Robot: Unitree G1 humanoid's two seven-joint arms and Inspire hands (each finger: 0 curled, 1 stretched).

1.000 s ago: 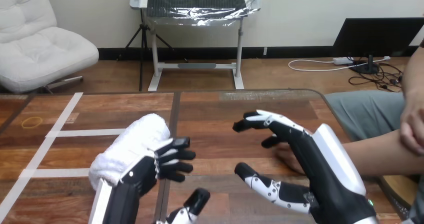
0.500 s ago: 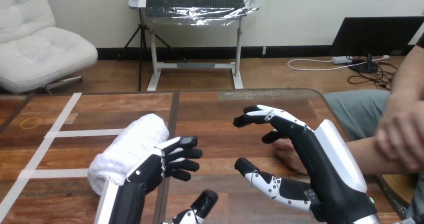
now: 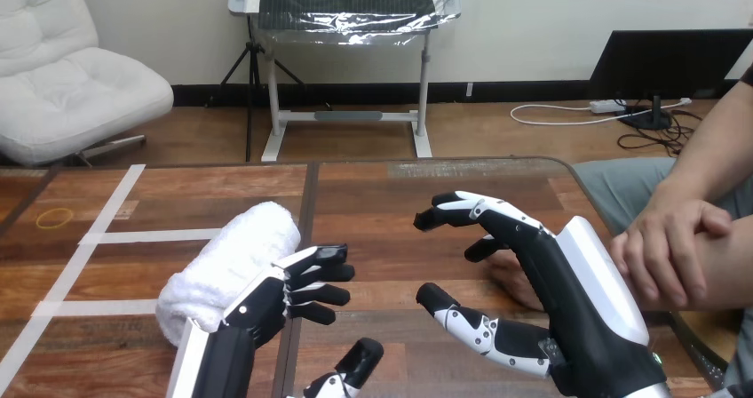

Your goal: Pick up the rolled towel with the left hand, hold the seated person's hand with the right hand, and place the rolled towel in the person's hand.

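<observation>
1. The brown wooden table (image 3: pixel 400 198), taped in white, carries 1 white rolled terry towel (image 3: pixel 226 265), its long axis running near-left to far-right.
2. The right hand (image 3: pixel 568 305), fingers spread and empty, hangs over the person's hand (image 3: pixel 504 280) lying on the table; whether they touch is unclear.
3. The left hand (image 3: pixel 266 307), fingers apart and empty, is nearer: the towel lies just to its left, beside its back.
4. Count: 1 towel, 2 robot hands, 2 human hands, the person's other hand (image 3: pixel 666 251) resting on their forearm.

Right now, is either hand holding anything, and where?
Nothing held: left hand open beside the rolled towel, right hand open over the person's hand on the table.
</observation>
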